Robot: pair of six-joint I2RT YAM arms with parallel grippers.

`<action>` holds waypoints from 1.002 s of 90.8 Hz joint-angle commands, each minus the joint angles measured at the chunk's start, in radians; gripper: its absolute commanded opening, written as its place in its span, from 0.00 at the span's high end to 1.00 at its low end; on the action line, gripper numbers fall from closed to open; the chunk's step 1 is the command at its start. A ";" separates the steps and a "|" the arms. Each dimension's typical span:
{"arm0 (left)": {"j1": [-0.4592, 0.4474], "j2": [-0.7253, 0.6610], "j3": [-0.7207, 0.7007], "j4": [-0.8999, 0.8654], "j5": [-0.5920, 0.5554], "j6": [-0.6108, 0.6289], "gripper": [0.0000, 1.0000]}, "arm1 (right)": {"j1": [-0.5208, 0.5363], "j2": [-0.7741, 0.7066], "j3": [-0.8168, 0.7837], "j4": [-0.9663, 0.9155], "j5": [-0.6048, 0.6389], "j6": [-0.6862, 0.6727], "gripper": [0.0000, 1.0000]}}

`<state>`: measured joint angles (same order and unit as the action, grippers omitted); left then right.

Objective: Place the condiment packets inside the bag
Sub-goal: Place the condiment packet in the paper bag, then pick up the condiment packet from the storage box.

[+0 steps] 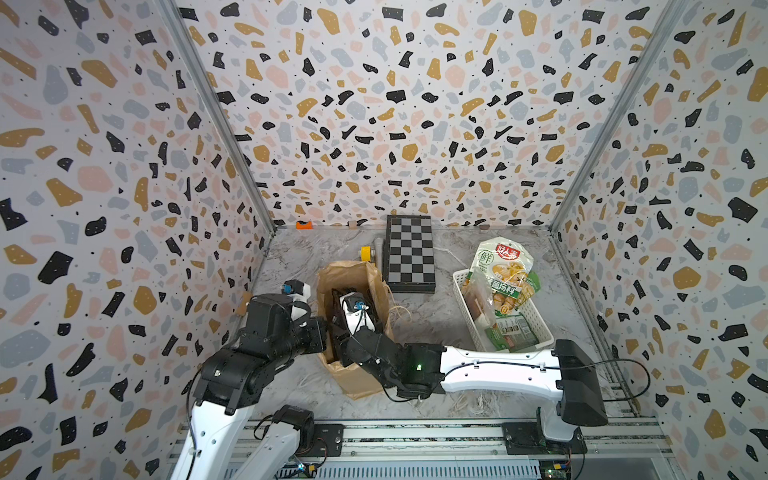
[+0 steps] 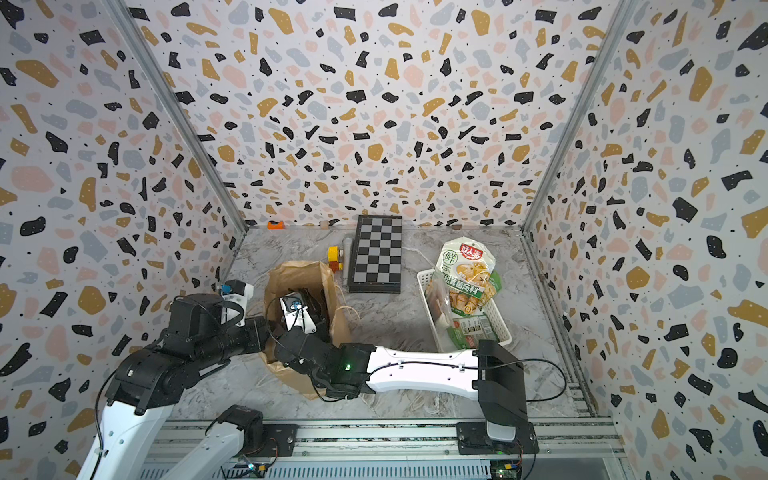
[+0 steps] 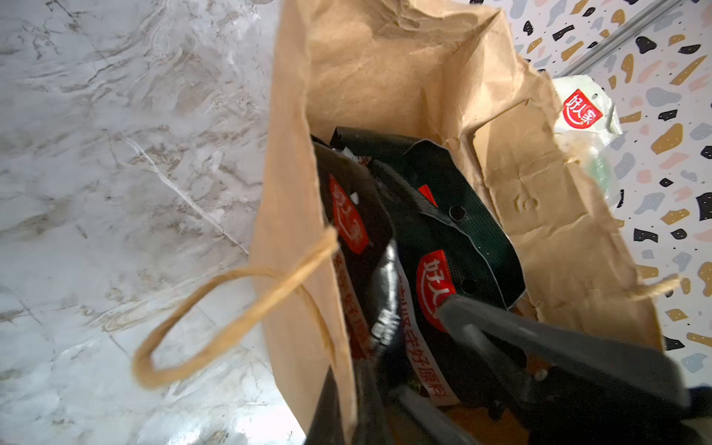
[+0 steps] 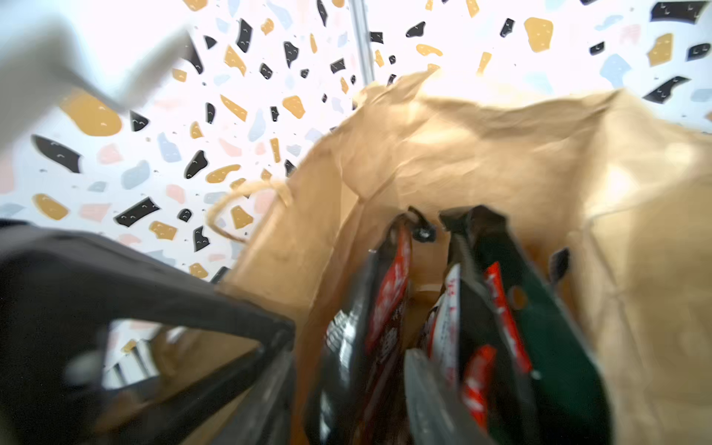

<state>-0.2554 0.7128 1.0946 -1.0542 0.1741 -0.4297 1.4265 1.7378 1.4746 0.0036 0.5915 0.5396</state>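
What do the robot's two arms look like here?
Both have white shell links and black joint housings. The right arm carries a thin black cable clipped along its white link and a green light at one joint. A black cable loops beside the left arm.

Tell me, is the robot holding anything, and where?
The left hand pinches the bag by its side wall, near the rim. The right hand, down among the packets, looks open and holds nothing.
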 commanded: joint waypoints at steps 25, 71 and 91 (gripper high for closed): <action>0.002 0.002 0.027 0.057 -0.005 0.055 1.00 | -0.168 -0.360 -0.016 -0.320 -0.226 -0.260 0.15; 0.002 0.027 0.022 0.047 0.058 0.116 1.00 | -1.495 -0.420 -0.315 -0.430 -0.812 -0.486 0.01; 0.002 0.040 0.019 0.047 0.068 0.127 1.00 | -1.595 -0.120 -0.129 -0.353 -1.025 -0.591 0.01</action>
<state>-0.2554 0.7509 1.0966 -1.0546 0.2222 -0.3302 -0.1764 1.5326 1.2110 -0.3943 -0.2295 0.0425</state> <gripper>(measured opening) 0.050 0.994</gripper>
